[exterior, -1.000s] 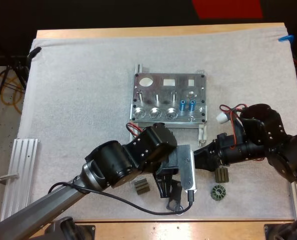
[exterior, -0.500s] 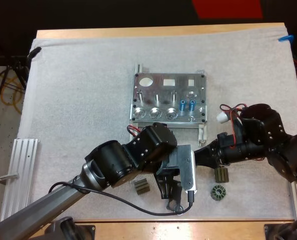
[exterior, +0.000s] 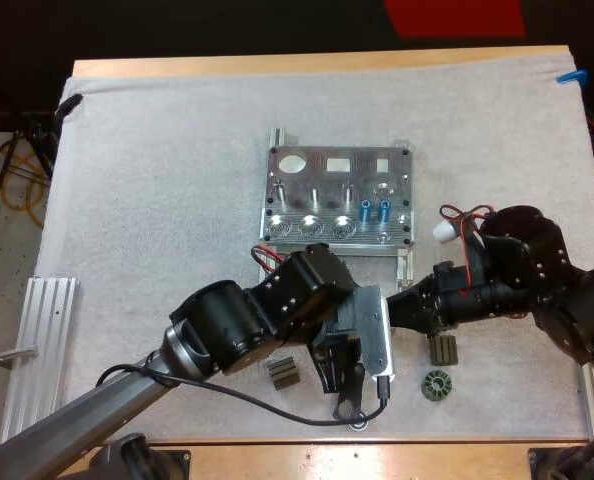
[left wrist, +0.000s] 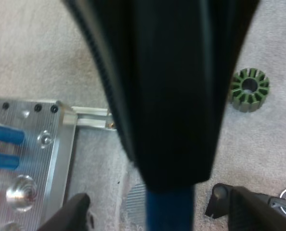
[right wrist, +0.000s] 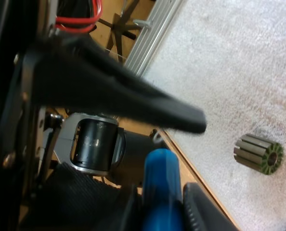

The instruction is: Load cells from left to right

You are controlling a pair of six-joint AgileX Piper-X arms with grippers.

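The metal fixture lies mid-mat with two blue cylinders standing at its front right, seen again on the fixture from my left wrist. My right gripper reaches left under my left wrist and is shut on a blue cylinder. That cylinder pokes out between the spread fingers of my left gripper, which stands open around it. One left finger crosses just above the held cylinder.
Three small dark parts lie near the front: a block, another block and a green-faced toothed ring. An aluminium rail sits at the mat's left edge. The table's front edge is close.
My left wrist has turned slightly and my right gripper has edged a little toward it. Fixture and loose parts have not moved.
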